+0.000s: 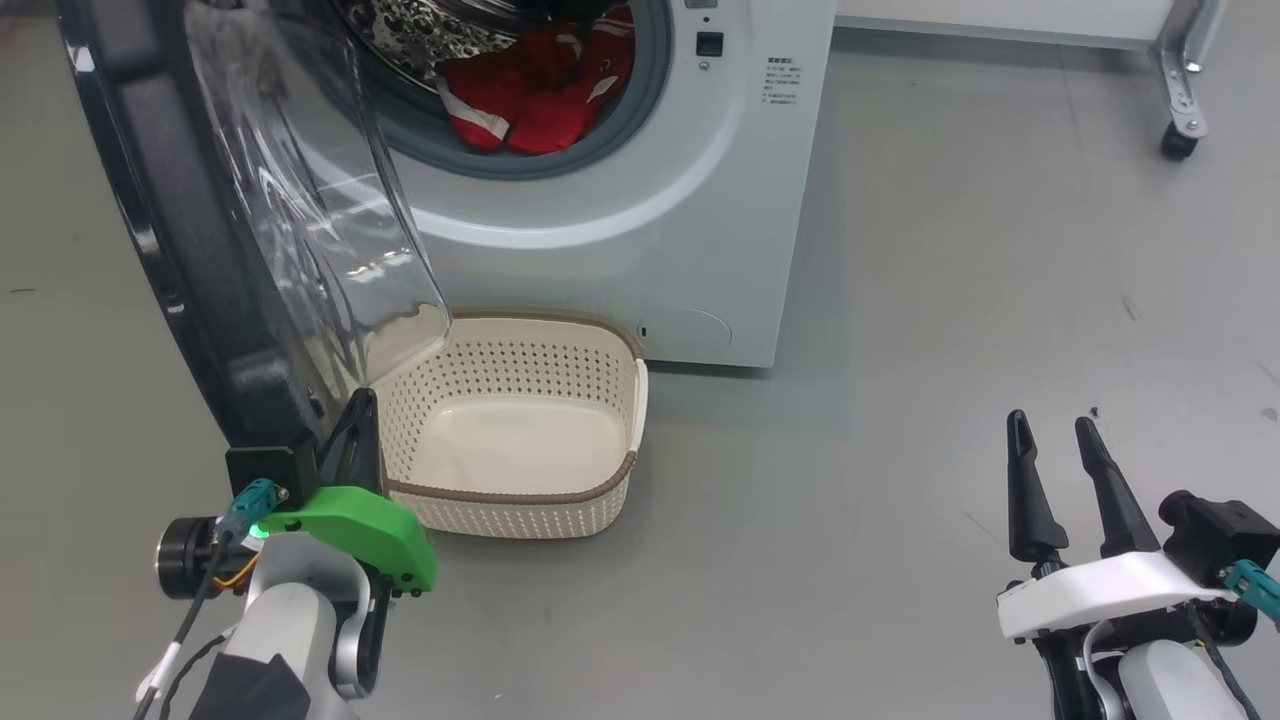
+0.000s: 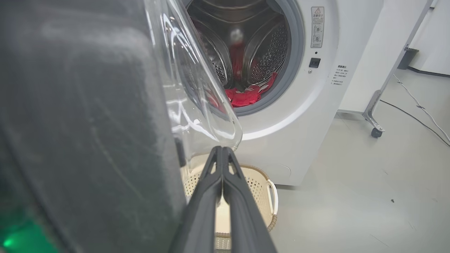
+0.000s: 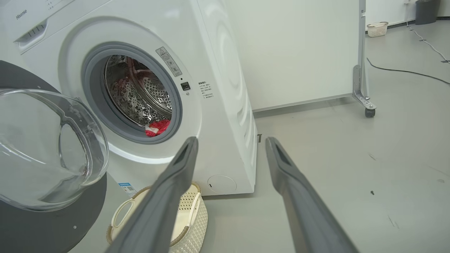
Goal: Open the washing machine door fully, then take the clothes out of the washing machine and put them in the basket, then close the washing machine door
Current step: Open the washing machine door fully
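Both empty: left tool (image 2: 222, 150) closed beside the door (image 1: 190, 250), right tool (image 1: 1051, 420) spread wide.

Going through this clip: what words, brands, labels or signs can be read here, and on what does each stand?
"Hisense": washing machine, top left of its front, right wrist view.
Warning-triangle sticker beside the drum opening: its text is too small to read.
Printed lines by the latch: too small.
Blue label at the lower corner: unreadable.
Clothes: no lettering visible.
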{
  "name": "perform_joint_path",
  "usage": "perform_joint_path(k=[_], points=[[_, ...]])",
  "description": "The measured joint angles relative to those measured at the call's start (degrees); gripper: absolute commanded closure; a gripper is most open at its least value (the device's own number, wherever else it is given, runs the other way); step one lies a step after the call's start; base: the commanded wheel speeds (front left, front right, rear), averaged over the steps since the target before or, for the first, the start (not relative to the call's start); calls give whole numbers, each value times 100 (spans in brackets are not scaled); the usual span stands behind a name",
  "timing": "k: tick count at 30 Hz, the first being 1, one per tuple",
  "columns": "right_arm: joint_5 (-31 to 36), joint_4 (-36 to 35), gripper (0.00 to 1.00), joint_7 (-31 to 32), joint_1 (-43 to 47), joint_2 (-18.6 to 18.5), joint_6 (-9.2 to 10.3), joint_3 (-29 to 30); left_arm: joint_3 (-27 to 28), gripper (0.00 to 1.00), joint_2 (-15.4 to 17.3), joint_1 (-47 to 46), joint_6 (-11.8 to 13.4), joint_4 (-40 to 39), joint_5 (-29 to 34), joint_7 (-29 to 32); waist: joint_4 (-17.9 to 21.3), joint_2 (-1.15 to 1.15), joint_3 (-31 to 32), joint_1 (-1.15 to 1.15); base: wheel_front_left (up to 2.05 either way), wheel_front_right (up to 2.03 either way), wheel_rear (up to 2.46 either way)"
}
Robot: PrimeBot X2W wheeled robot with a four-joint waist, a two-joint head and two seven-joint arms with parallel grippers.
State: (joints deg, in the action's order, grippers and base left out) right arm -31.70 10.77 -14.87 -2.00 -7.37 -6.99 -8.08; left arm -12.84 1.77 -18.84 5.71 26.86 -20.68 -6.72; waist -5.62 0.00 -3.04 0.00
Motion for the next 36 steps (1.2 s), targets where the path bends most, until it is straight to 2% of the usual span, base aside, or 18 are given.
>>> perform_joint_path(k=[13,23,36], points=[[18,-21,0,0,18,-54,0,-296,165,100,1,4,1,98,-147,-223,-578,0,-16,0,0,0,0],[20,-93,0,1,12,-224,0,-447,489,100,-9,4,5,54,-303,-403,-750,0,-256,0,0,0,0],[60,-358,0,135,-122,-527,0,-494,1257,100,121,-54,40,-134,-625,-531,-917,0,-786,0,0,0,0]])
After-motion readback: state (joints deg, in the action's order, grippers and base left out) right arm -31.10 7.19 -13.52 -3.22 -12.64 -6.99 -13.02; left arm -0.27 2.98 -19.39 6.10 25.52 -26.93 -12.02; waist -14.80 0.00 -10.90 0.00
